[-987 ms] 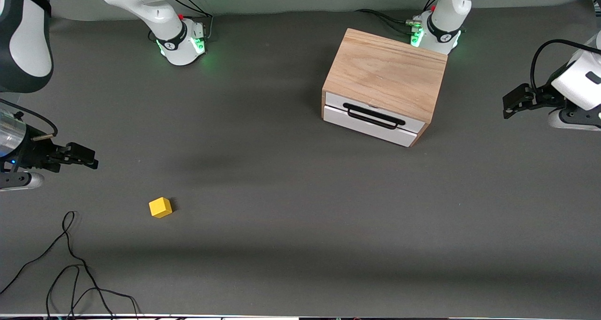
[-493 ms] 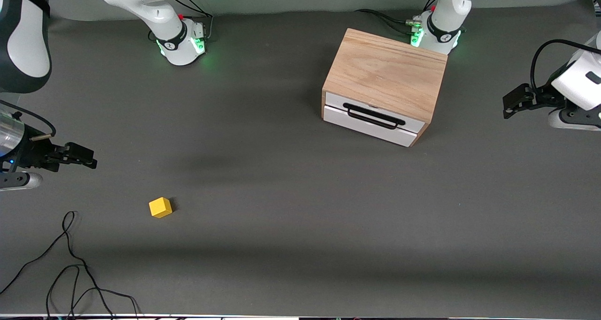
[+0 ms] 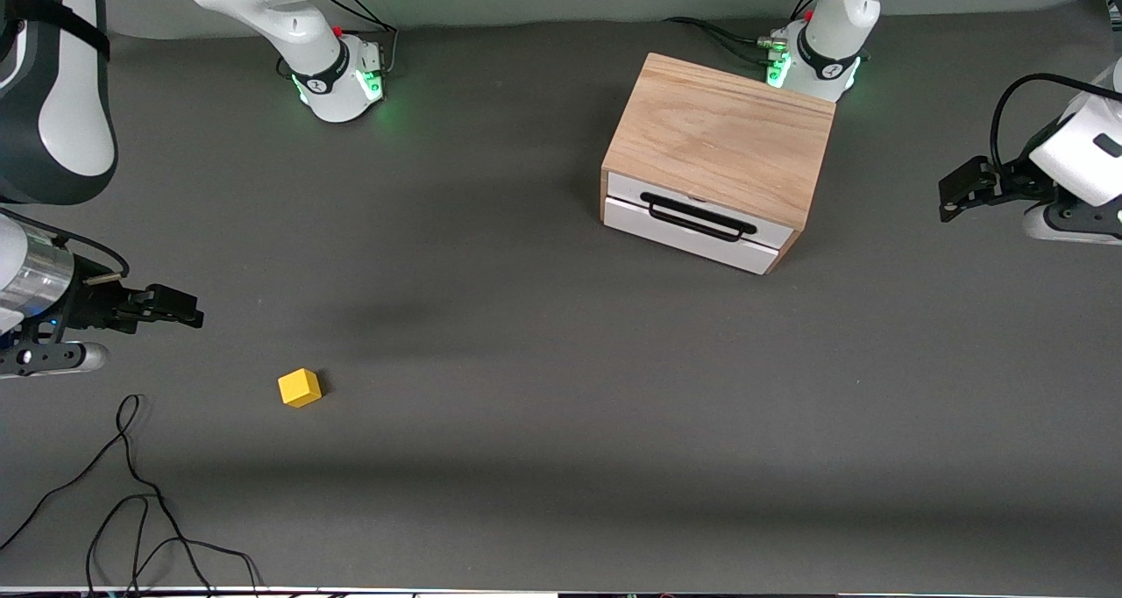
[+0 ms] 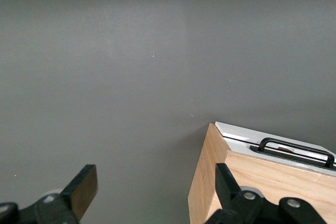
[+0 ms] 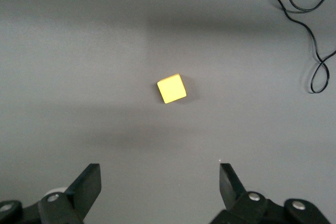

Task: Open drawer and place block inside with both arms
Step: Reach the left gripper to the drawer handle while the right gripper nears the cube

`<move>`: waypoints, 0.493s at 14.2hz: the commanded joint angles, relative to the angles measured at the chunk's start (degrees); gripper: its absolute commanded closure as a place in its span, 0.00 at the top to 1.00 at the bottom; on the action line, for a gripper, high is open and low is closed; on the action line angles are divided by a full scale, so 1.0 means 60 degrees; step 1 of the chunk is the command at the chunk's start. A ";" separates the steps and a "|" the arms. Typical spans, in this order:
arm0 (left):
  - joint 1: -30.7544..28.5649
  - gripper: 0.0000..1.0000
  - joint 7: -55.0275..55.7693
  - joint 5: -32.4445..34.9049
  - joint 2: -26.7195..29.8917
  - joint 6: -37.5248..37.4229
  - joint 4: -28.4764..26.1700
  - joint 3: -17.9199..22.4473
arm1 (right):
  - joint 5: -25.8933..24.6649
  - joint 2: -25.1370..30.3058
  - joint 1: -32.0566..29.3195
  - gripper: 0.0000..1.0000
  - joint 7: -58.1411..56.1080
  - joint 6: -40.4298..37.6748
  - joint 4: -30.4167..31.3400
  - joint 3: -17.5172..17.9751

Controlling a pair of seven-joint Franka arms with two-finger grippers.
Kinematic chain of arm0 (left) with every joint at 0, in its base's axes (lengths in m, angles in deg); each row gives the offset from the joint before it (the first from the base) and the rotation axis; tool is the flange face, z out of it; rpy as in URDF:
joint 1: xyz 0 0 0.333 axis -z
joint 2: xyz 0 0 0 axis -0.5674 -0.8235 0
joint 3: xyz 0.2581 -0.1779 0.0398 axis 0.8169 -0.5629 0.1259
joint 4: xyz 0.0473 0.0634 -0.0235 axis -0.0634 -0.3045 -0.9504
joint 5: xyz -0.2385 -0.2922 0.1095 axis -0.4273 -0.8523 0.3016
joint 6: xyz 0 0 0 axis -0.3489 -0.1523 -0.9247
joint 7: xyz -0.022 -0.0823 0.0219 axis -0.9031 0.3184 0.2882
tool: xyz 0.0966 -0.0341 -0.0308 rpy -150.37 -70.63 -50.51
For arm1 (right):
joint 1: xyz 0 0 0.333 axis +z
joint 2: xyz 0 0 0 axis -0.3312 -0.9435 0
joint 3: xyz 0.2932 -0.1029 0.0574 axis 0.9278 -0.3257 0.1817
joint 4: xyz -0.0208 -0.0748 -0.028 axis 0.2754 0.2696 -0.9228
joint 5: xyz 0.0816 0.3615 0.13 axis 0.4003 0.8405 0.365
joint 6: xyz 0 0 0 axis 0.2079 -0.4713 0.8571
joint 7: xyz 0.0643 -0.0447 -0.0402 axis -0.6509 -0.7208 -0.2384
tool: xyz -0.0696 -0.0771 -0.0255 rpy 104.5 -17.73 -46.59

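table (image 3: 543,387): grey, bare cloth
right claw (image 3: 180,309): fingers spread wide, empty, block (image 3: 300,387) near it
left claw (image 3: 951,193): spread wide, empty, beside shut drawer (image 3: 692,226)

We can read no text, labels, brand names or numbers on anything here; nothing legible stands anywhere in view.

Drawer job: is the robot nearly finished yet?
Not yet. The drawer is shut and the block sits on the table. The right gripper is open, up near the block. The left gripper, also open, waits beside the box. Opening, picking and placing remain.
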 commanded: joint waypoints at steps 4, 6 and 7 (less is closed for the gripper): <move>-0.0018 1.00 -0.0187 -0.0139 0.0004 0.0098 0.0033 0.0003 | 0.0160 -0.0417 0.0082 1.00 0.0125 0.0590 -0.0140 -0.0021; 0.0069 1.00 -0.0216 -0.0155 -0.0084 0.0099 0.0062 -0.0012 | 0.0131 -0.0432 0.0185 1.00 0.0126 0.0635 -0.0140 0.0008; 0.0128 1.00 -0.0216 -0.0154 -0.0215 0.0085 0.0062 -0.0027 | 0.0145 -0.0548 0.0171 1.00 0.0111 0.0664 -0.0140 0.0008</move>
